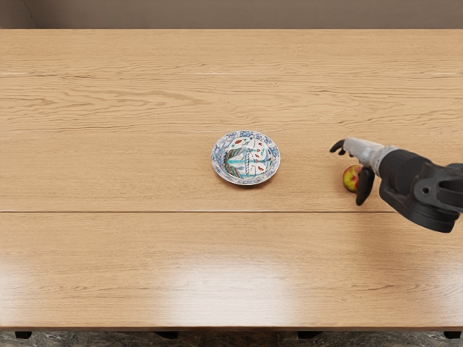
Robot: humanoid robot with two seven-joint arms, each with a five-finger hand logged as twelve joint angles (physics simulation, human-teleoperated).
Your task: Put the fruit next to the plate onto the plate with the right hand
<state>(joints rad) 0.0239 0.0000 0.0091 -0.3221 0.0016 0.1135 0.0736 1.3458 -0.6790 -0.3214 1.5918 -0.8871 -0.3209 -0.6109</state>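
Observation:
A small patterned plate (245, 157) with blue, red and teal painting sits near the middle of the wooden table. To its right lies a small red and yellow fruit (351, 178), apart from the plate. My right hand (353, 166) comes in from the right edge and hovers at the fruit, its dark fingers (364, 186) spread around the fruit's right side and top. The fingers look relaxed and do not close on the fruit. Part of the fruit is hidden behind the hand.
The wooden table (145, 238) stretches wide on all sides of the plate, with its front edge near the bottom of the view and a wall behind the far edge.

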